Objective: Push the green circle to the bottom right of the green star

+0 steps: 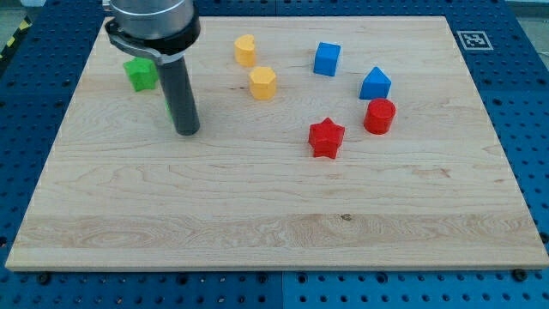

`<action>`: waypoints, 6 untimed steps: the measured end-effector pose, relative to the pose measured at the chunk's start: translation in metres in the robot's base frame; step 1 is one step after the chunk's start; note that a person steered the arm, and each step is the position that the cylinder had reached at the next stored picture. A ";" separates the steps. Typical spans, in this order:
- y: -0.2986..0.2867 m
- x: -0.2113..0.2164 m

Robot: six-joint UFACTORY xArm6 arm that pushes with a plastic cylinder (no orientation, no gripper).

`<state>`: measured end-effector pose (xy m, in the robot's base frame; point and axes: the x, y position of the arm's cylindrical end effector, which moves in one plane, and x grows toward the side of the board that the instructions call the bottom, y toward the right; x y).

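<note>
Tip (pixel 187 131) sits right of green circle (pixel 170 107), mostly hiding it; green star (pixel 140 74) upper-left. No gripper, you're push-only; placement looks near done.

A wide round housing (pixel 152 21) is filling the view's top left, dark grey and smooth, with soft light showing along its curved side. A thin black ring is running around its lower edge, and below that a paler, silvery lip is catching the light. From under it the rod (pixel 180 90) is showing as a plain straight cylinder, dark grey to black, with a faint lighter streak running down its length. My tip (pixel 187 133) is ending blunt and flat, possibly a shade lighter at the rim, though the picture is too soft to be sure.
</note>
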<state>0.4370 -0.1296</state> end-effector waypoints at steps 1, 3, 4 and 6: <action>-0.005 -0.001; -0.004 -0.001; -0.001 -0.006; -0.001 -0.030</action>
